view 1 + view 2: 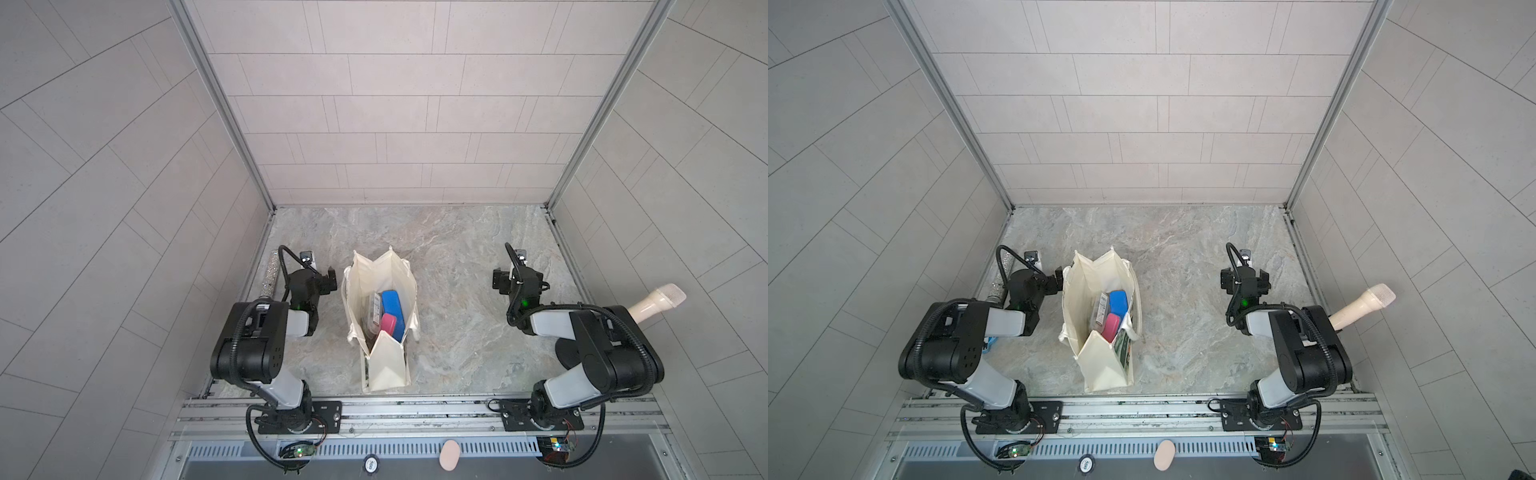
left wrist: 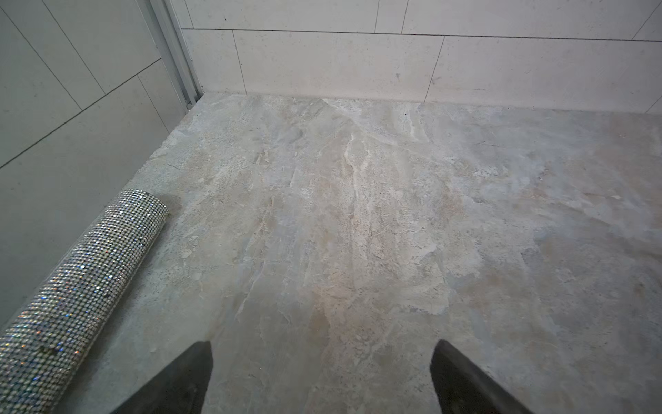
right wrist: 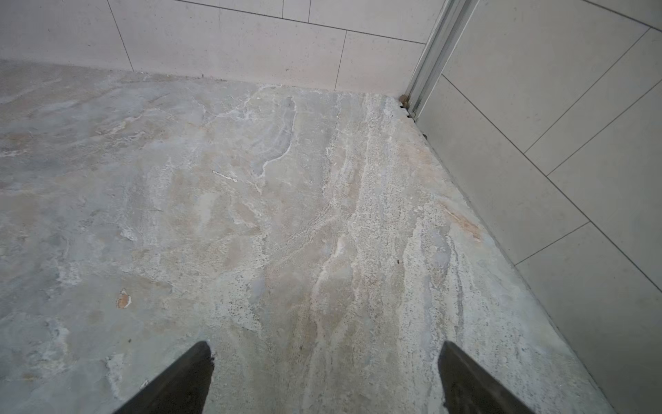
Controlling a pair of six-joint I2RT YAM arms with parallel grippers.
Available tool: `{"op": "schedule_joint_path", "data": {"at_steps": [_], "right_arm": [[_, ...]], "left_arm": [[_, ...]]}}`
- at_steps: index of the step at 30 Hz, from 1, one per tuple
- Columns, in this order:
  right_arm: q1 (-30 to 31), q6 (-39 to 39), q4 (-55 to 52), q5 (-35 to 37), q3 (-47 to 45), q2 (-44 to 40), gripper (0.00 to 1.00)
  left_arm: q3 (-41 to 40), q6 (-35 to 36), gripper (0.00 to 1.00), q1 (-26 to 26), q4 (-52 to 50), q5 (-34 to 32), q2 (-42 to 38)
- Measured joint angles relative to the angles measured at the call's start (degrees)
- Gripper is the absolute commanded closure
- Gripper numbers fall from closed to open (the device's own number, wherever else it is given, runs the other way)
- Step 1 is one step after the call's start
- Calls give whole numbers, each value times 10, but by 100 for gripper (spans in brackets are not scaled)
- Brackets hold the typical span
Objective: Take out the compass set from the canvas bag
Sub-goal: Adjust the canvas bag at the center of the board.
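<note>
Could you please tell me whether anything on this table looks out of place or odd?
Two strays: a cream microphone juts out by the right wall, and a rhinestone-covered roll lies along the left wall. The canvas bag stands upright, open, nothing spilled.

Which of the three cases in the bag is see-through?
The clear case with the white label; the blue case and pink case beside it are solid-coloured.

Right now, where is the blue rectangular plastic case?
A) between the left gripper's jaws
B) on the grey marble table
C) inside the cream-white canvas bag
C: the blue rectangular case lies inside the open cream-white canvas bag, next to a pink case.
</note>
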Motion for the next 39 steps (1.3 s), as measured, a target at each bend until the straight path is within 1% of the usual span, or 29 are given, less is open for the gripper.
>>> {"op": "schedule_joint_path", "data": {"at_steps": [23,25,27,28,30,32,35,37,39], "right_arm": [[0,0,1,0,0,0,0],[0,0,2,2,-1,0,0],[6,-4,-1,16,-1,-6,0],[12,-8,-20,31,0,-17,0],[25,-5,-115,57,31,-53,0],[34,13,-247,75,127,-77,0],[38,62,-382,88,277,-92,0],[38,117,-462,90,356,-113,0],[37,172,-528,84,403,-141,0]], "left_arm": [[0,0,0,0,0,-2,0],[0,-6,0,0,-12,-23,-8],[2,-16,0,0,-54,-56,-44],[7,-19,0,0,-83,-70,-70],[30,-29,0,-1,-145,-86,-130],[68,-49,0,-3,-214,-101,-195],[129,-84,0,-16,-308,-129,-278],[185,-102,0,-45,-379,-159,-324],[246,-99,0,-95,-436,-202,-343]]}}
